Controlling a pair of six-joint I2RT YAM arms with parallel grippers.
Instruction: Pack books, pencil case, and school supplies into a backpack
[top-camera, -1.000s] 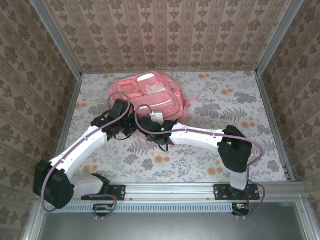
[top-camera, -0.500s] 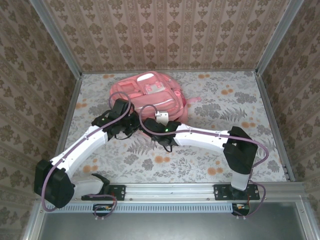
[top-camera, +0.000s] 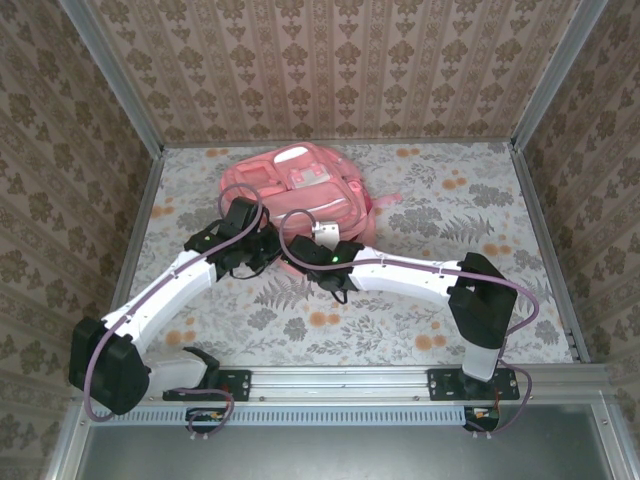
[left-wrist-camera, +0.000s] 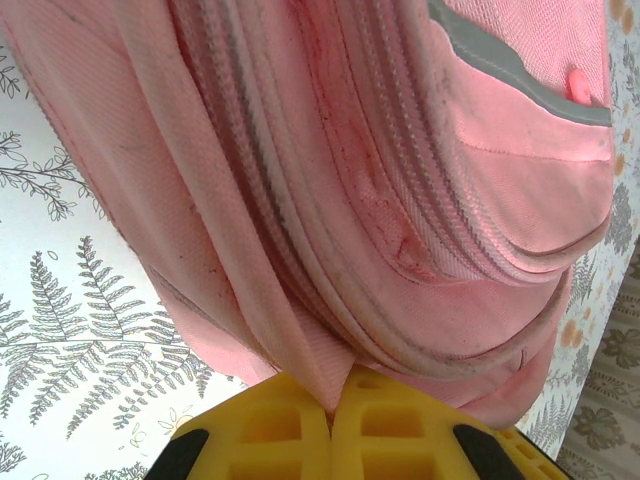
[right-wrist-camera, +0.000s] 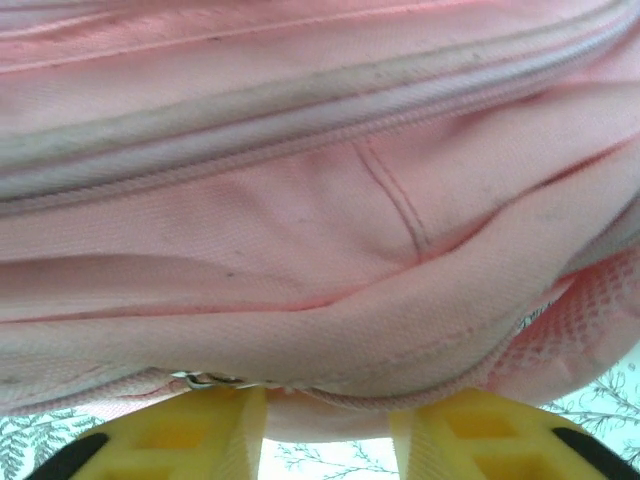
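Your backpack (top-camera: 300, 185) lies flat near the far end of the floral table (top-camera: 450, 230), pockets up, and both arms are reaching in at its near edge.

Your left gripper (left-wrist-camera: 335, 405) is right on it: the yellow fingers (left-wrist-camera: 270, 430) are pressed together with a fold of pink fabric pinched between them, and the bag's side drapes away from that pinch in a soft tent.

Now the right gripper (right-wrist-camera: 330, 420). Its fingers (right-wrist-camera: 470, 435) stand apart, and the rolled lower seam of the bag lies across their tips. I see no squeeze on it. There's a small metal bit (right-wrist-camera: 205, 380) by one fingertip, possibly a zip pull, but it's too small to call. A closed zipper (right-wrist-camera: 300, 120) runs across just above.

Here's how I'd expect this bag to handle. It's soft and floppy, so it won't hold a shape, and a pinch on loose cloth will lift only that cloth while the rest sags and slides. The weave looks grippy enough, so slipping is the lesser worry. The thin fold in your left fingers could creep out under a hard pull. Go for doubled seams, the piping beside the zipper or the pull itself. They're stiffer, and a tug there should carry into the opening.
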